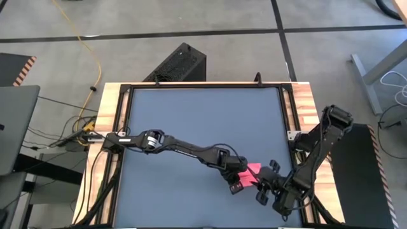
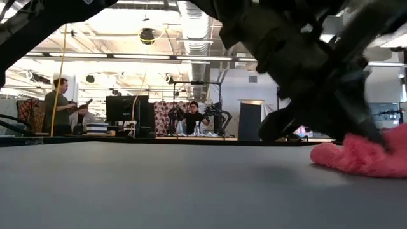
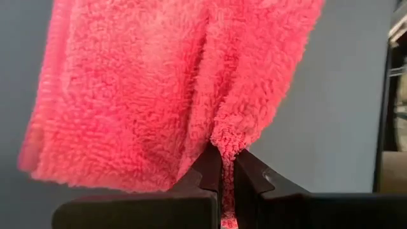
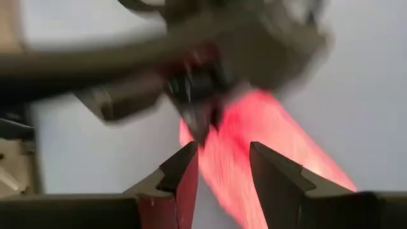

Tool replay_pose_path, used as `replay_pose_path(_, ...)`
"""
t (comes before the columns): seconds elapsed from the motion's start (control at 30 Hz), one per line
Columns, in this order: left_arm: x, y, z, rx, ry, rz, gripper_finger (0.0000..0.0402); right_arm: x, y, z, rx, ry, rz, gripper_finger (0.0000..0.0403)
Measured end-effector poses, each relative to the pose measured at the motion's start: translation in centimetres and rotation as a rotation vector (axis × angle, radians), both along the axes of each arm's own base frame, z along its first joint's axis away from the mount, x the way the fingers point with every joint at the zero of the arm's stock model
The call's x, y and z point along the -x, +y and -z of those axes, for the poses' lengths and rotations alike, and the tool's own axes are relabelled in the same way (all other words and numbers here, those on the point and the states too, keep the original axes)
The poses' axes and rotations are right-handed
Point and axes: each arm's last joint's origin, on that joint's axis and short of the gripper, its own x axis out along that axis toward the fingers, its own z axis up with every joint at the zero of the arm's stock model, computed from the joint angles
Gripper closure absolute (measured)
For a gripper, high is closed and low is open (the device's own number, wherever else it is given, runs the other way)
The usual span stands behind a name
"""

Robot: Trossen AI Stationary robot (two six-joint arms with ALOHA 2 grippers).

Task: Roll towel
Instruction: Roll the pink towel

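Observation:
The pink towel lies bunched on the dark grey table, near its right front corner; in the low view the towel rests on the tabletop. My left gripper reaches across from the left and is shut on the towel. My right gripper stands open just to the right of the towel. In the right wrist view the towel shows beyond my right gripper, and I cannot tell whether that gripper touches it. My left gripper pinches a raised fold of the towel between its two fingertips. The fingers slant down onto it from the table's left. The rest of the cloth spreads away from the fingers and lies on the table, slack.
Wooden side rails and a black frame border the table. The tabletop's left and far parts are bare. A laptop and cables sit left of the table. People stand in the room beyond the table's far edge.

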Motion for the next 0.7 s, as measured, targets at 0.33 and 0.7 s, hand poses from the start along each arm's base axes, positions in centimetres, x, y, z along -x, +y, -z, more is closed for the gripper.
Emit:
replay_pose_path(0.33,-0.1,-0.1,0.0,0.014,-0.013,-0.004,0.0401,0.9,-1.7,1.0,-0.022,0.122,0.181,0.0237)
replay_pose_path(0.7,-0.2,-0.1,-0.1,0.012,-0.020,0.008,0.0401,2.8,-3.3,-0.6,0.118,0.109,0.314,0.0237)
